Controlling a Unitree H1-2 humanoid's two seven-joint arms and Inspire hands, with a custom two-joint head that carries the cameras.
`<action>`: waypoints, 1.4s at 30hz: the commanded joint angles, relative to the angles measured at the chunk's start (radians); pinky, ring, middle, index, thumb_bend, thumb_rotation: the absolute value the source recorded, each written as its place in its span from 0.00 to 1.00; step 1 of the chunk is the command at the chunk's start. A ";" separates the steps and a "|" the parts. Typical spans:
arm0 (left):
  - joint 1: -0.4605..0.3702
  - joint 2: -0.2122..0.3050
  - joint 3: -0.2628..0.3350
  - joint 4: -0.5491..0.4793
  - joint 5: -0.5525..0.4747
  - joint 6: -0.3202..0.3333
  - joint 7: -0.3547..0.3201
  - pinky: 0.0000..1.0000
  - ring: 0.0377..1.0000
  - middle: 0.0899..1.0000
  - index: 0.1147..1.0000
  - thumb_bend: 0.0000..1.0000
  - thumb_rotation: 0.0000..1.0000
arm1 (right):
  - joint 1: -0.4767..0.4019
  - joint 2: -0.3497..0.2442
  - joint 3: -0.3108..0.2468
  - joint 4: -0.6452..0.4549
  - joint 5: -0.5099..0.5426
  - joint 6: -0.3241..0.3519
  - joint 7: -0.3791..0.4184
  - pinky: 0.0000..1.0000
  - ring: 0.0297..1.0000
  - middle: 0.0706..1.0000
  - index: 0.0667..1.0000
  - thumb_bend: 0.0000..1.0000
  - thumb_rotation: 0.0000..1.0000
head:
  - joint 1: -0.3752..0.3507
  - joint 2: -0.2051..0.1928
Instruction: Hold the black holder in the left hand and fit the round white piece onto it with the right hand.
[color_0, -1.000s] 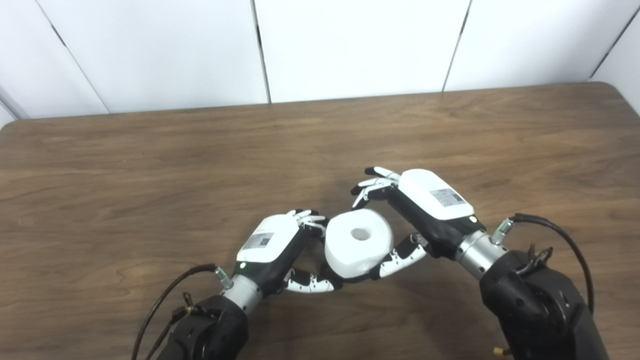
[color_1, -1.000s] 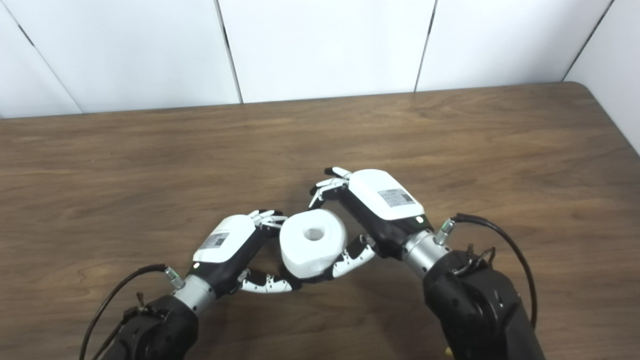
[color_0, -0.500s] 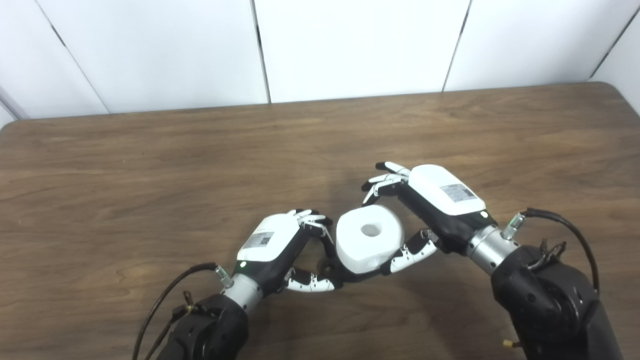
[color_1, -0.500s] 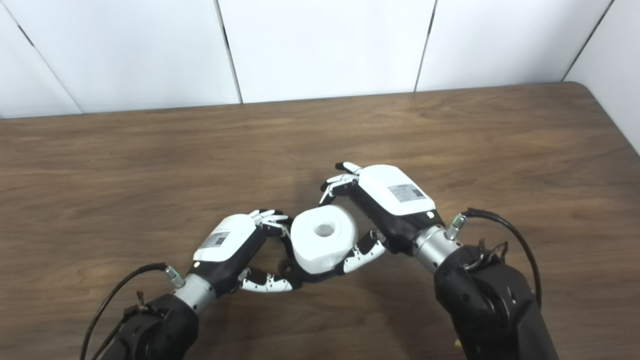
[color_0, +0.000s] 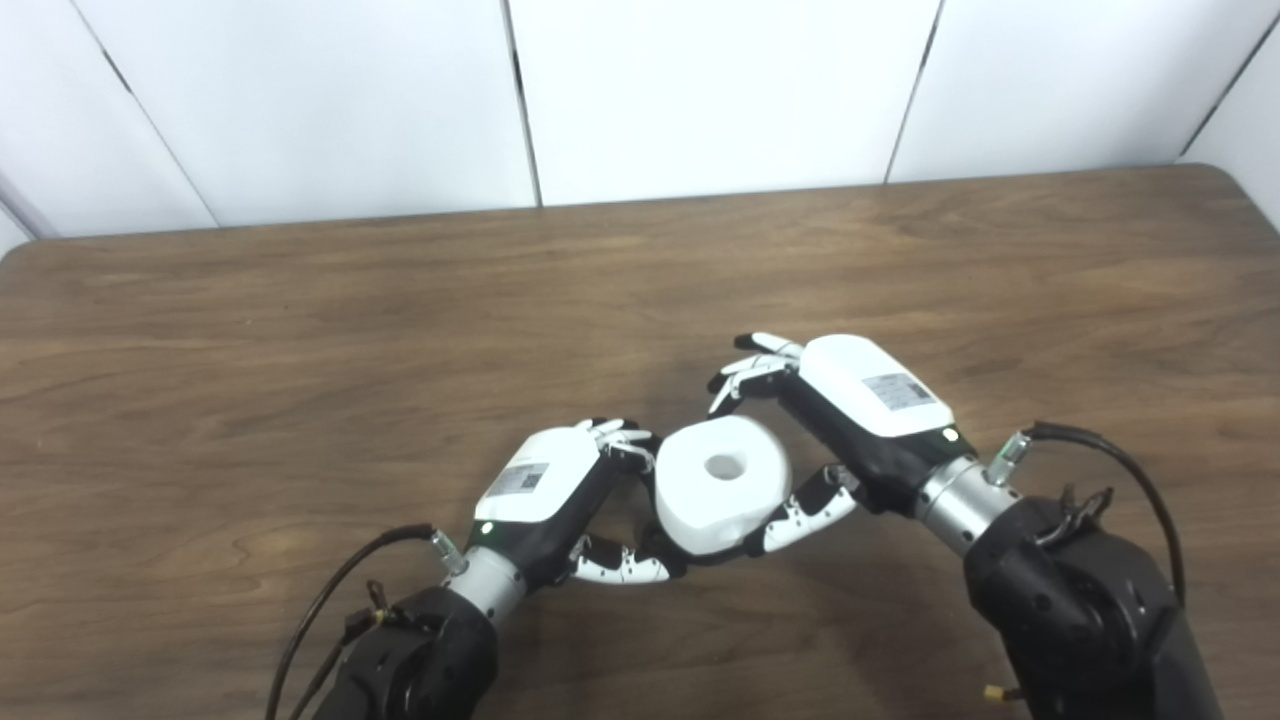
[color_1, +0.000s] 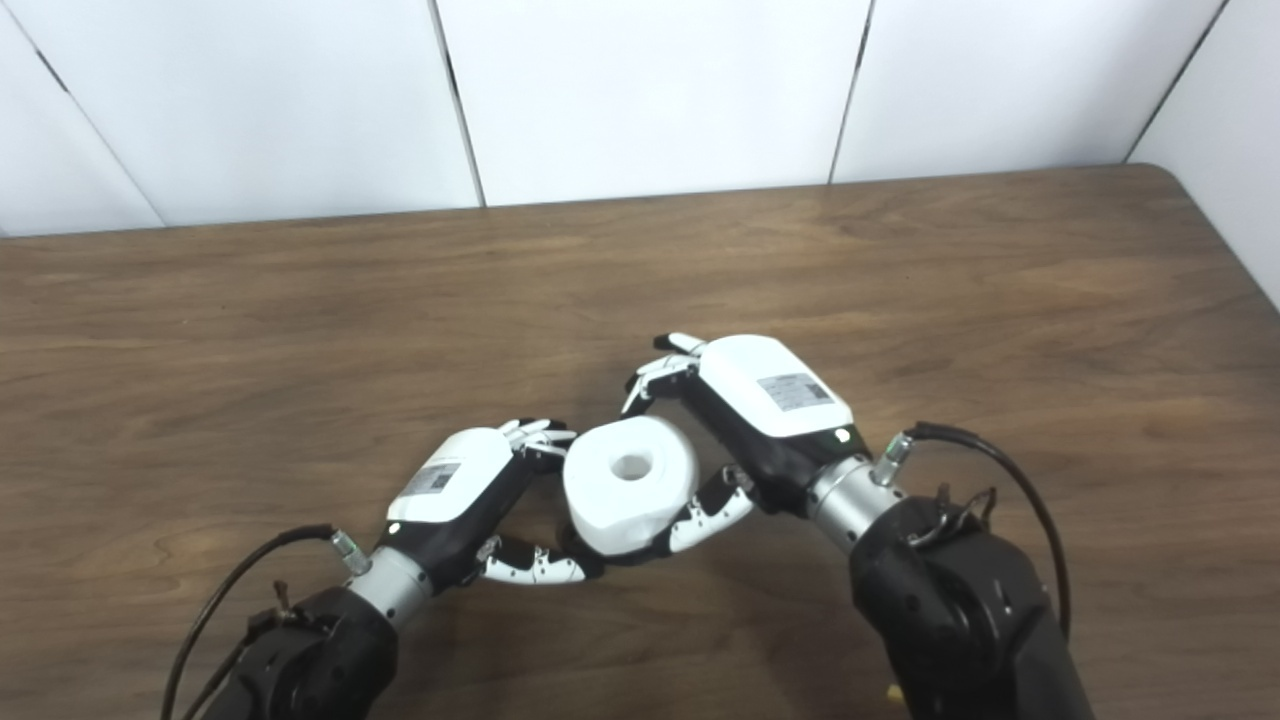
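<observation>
White wall panels stand behind the brown wooden bench (color_0: 300, 330). Near its front edge, around the middle, the right hand (color_0: 840, 420) is closed around the round white piece (color_0: 722, 484), thumb below and fingers behind. The left hand (color_0: 560, 495) is curled just beside it, on the black holder (color_0: 645, 478), mostly hidden. Each hand's back carries a small grey label, and the writing there is too small to read.
</observation>
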 joint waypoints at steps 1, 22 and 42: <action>0.043 0.008 -0.027 0.061 -0.022 0.081 -0.115 0.91 0.91 0.83 0.43 0.50 0.06 | -0.008 0.005 0.004 -0.026 -0.005 -0.037 -0.030 0.83 0.92 0.77 0.45 0.52 0.14 | -0.001 0.004; 0.039 0.010 -0.029 0.053 -0.014 0.082 -0.118 0.91 0.91 0.82 0.43 0.50 0.06 | -0.017 -0.006 0.003 -0.026 -0.007 -0.049 -0.014 0.85 0.93 0.77 0.45 0.52 0.14 | -0.002 0.016; 0.039 0.018 -0.027 0.049 -0.020 0.084 -0.125 0.90 0.91 0.82 0.43 0.50 0.06 | -0.003 -0.021 -0.070 0.009 0.026 -0.049 -0.060 0.80 0.92 0.78 0.45 0.52 0.13 | -0.004 0.012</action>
